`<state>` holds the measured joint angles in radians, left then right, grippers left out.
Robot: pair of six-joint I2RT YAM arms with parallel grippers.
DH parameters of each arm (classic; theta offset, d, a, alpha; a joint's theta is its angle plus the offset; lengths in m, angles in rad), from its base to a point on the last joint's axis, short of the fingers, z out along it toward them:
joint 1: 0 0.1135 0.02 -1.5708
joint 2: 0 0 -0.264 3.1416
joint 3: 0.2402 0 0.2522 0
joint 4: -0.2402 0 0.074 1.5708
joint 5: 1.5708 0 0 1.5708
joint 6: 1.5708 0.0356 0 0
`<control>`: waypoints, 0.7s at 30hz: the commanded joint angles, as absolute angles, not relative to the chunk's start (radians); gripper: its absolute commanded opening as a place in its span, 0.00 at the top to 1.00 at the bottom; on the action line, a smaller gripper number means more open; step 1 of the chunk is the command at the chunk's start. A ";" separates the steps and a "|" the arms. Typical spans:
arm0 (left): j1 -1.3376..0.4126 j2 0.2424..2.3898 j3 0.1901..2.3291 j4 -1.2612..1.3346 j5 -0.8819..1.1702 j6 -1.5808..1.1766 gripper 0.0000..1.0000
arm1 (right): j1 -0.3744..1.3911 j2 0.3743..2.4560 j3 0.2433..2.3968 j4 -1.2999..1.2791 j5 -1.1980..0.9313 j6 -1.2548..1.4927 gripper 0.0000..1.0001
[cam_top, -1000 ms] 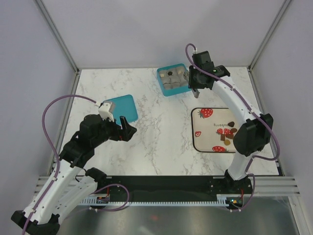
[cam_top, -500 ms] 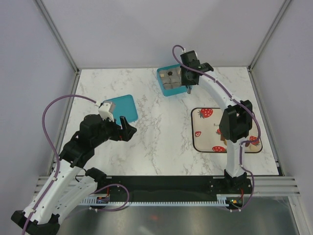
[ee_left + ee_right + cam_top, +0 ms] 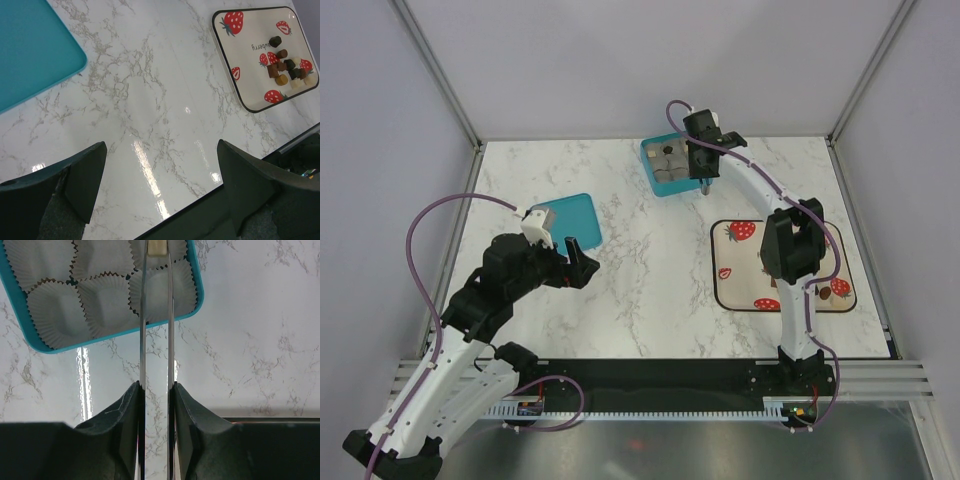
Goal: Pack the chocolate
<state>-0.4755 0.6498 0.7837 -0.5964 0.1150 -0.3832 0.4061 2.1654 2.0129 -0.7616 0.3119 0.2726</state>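
My right jaws are pinched almost together on one pale chocolate, at the top of my wrist view. A moment ago I was off to the right of the box. Now I have swung left, and the piece hangs over a paper cup in it. I think I can let go soon. My left jaws are wide apart, hold nothing and have not moved. The other chocolates wait on the tray, lower right on the desk.
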 commanded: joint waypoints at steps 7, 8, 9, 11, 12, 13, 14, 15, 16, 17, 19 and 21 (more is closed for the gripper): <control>-0.476 0.647 0.782 -0.578 0.114 -0.350 0.01 | 0.406 2.203 2.089 -0.726 0.353 0.242 0.58; -0.477 0.646 0.782 -0.578 0.114 -0.350 0.01 | 0.407 2.206 2.092 -0.727 0.351 0.242 0.57; -0.477 0.647 0.782 -0.577 0.115 -0.350 0.01 | 0.407 2.206 2.098 -0.729 0.353 0.241 0.57; -0.477 0.644 0.784 -0.578 0.114 -0.350 0.01 | 0.407 2.207 2.103 -0.729 0.350 0.241 0.56; -0.477 0.646 0.784 -0.577 0.114 -0.350 0.01 | 0.407 2.206 2.105 -0.730 0.351 0.238 0.56; -0.477 0.644 0.782 -0.578 0.115 -0.348 0.01 | 0.405 2.204 2.105 -0.730 0.351 0.238 0.55; -0.477 0.646 0.782 -0.577 0.114 -0.350 0.01 | 0.406 2.198 2.106 -0.729 0.351 0.236 0.55; -0.477 0.647 0.784 -0.578 0.114 -0.350 0.01 | 0.407 2.198 2.108 -0.732 0.351 0.235 0.55; -0.477 0.644 0.782 -0.577 0.114 -0.350 0.01 | 0.408 2.194 2.106 -0.732 0.353 0.235 0.55; -0.477 0.643 0.782 -0.577 0.114 -0.350 0.01 | 0.407 2.184 2.108 -0.733 0.351 0.235 0.55; -0.477 0.641 0.782 -0.577 0.110 -0.350 0.01 | 0.405 2.171 2.108 -0.738 0.353 0.235 0.55; -0.477 0.644 0.782 -0.577 0.112 -0.350 0.01 | 0.407 2.142 2.106 -0.749 0.342 0.236 0.55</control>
